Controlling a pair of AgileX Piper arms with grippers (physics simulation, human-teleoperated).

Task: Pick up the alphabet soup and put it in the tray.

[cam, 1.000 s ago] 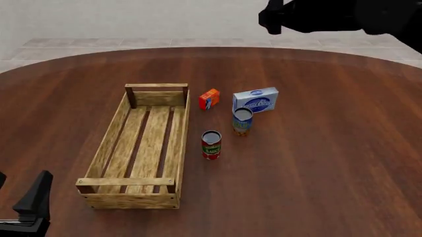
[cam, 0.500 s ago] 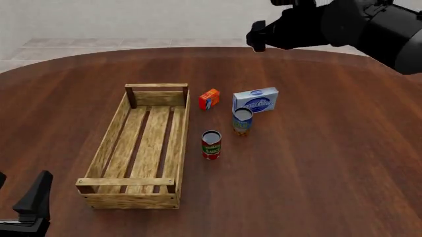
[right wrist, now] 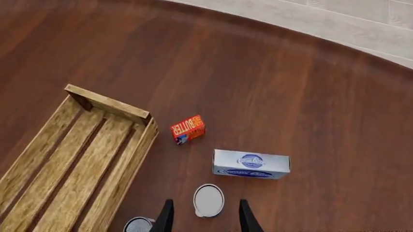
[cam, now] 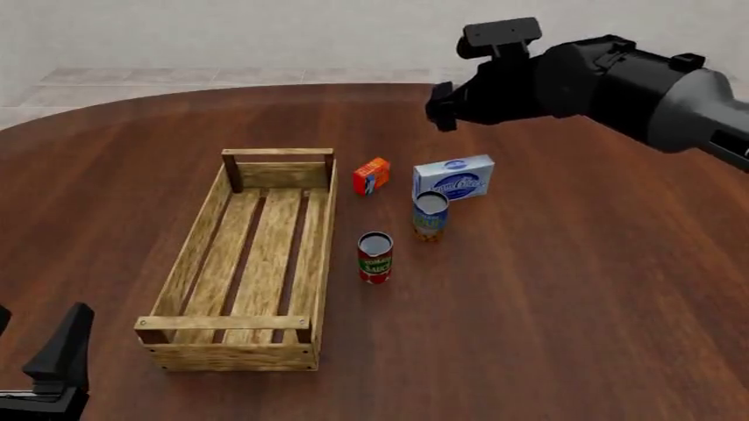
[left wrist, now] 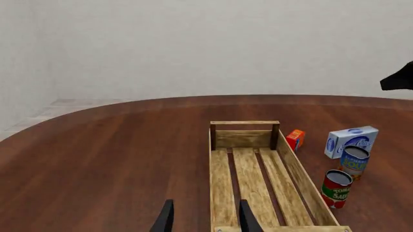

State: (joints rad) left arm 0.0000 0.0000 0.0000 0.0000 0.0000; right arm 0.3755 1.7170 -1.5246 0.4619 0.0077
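Overhead only from right wrist: alphabet soup [right wrist: 209, 200] lid.

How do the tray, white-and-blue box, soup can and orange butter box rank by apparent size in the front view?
1. tray, by far the largest.
2. white-and-blue box.
3. alphabet soup, close to the box; its footprint looks smaller.
4. butter box, smallest.
All stand at similar depth, so nearness hardly skews this.

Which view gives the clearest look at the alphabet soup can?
The front view: the alphabet soup stands unobstructed, blue label and orange-yellow band visible, just in front of the white-and-blue box. The left wrist view shows it somewhat larger, but near the frame edge. The right wrist view shows mainly its silver top, between the right gripper fingers.
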